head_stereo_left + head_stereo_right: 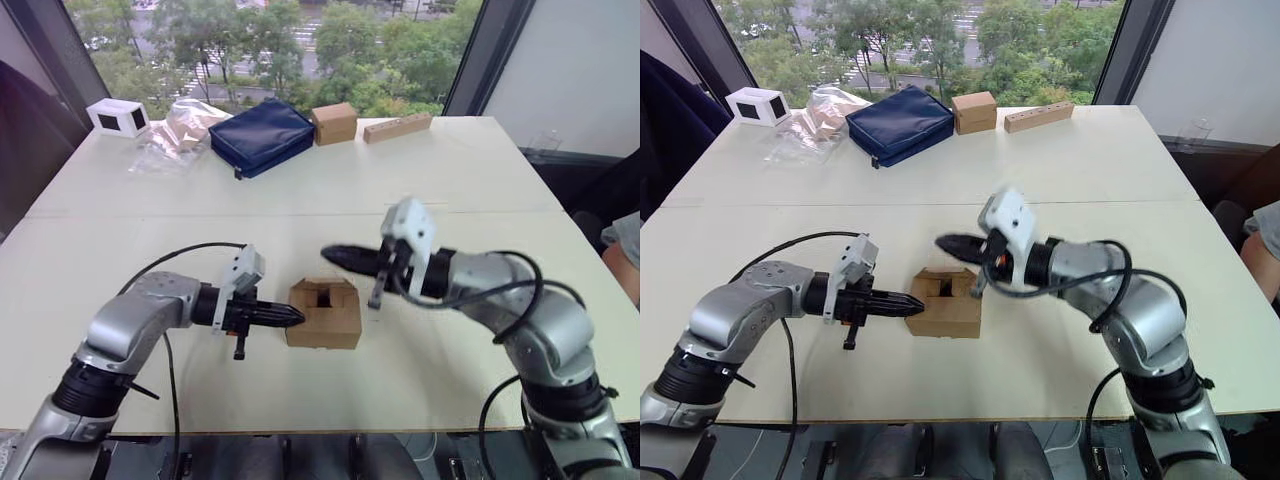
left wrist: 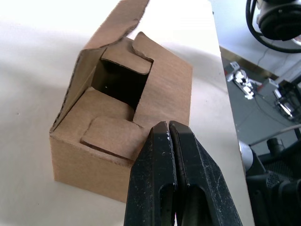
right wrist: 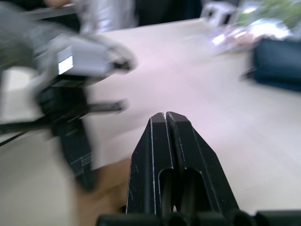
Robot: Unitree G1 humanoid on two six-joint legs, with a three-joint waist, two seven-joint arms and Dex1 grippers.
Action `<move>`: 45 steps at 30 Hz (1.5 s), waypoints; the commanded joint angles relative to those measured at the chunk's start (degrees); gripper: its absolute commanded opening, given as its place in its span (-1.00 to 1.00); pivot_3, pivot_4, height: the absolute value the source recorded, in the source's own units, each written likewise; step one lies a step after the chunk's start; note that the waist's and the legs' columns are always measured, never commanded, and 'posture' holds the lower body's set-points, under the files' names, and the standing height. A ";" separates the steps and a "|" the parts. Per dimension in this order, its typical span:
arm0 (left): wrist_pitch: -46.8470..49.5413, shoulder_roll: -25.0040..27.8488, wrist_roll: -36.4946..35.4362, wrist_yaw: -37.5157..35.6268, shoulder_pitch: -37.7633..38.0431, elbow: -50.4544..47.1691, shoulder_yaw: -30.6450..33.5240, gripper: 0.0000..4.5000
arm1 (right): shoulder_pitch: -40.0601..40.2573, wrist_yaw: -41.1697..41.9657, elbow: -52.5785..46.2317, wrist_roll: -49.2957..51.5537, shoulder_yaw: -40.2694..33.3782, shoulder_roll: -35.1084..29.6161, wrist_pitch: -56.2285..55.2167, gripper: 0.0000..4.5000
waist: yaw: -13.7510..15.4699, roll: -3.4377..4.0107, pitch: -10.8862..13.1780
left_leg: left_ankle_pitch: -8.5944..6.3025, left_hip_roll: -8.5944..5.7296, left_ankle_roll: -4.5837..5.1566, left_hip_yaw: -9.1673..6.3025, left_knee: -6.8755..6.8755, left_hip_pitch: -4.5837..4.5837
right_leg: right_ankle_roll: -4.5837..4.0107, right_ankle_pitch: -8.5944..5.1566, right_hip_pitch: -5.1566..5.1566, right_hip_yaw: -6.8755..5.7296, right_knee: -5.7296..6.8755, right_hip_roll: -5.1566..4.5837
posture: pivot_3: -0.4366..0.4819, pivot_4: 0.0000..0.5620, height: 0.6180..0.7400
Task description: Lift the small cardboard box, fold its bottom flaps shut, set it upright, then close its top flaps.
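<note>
- Small cardboard box upright on the white table, near the front edge, roughly central between both arms.
- Top flaps only partly folded: two tabbed panels bent inward, dark square gap between them, one longer flap standing up along the side away from the left gripper.
- Bottom flaps hidden under the box; state impossible to tell.
- Left gripper at the box's left side, fingers pressed together with nothing between them, tip touching or just beside the box's upper left edge; exact contact impossible to tell.
- Right gripper just behind and above the box, pointing left, fingers closed together and empty, apart from the cardboard.
- In the right wrist view, fingers seen pressed together, left gripper blurred beyond them.
- Far behind the box, along the table's back edge:
  - navy pouch well behind the box, slightly left
  - second small brown box touching or just beside the pouch's right side
  - long wooden block right of that second box
  - clear plastic bags left of the pouch
  - white box with black panels at the far left corner
- Person's arm at the right edge, well right of the box, off the table.
</note>
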 commanded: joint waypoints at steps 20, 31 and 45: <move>3.38 2.58 -6.88 2.25 0.13 -2.96 6.48 -0.99 | 6.39 4.79 -3.34 -7.31 10.75 -4.23 -0.39 -1.00 | 0.04 0.01 0.00 | 0.00 0.00 0.00 0.00 -0.01 -0.01 | 0.00 0.00 -0.02 0.01 0.00 -0.01 | -0.05 -0.47 1.00; -0.82 -4.74 -2.87 9.29 -3.17 1.26 4.23 -0.99 | 6.48 4.68 -3.61 -7.76 10.27 -3.50 -0.56 -1.00 | 0.11 0.01 0.00 | 0.00 -0.02 0.00 0.00 -0.01 -0.01 | 0.00 0.00 0.00 0.01 0.00 -0.01 | -0.05 -0.47 1.00; -4.87 -8.35 0.10 10.11 -2.46 4.34 2.10 -0.99 | 10.10 5.98 -12.41 -0.82 5.83 -5.66 4.42 -1.00 | 0.14 0.00 0.01 | 0.00 -0.01 0.00 -0.01 -0.01 -0.02 | 0.00 0.00 0.01 0.00 -0.02 -0.02 | -0.05 -0.47 1.00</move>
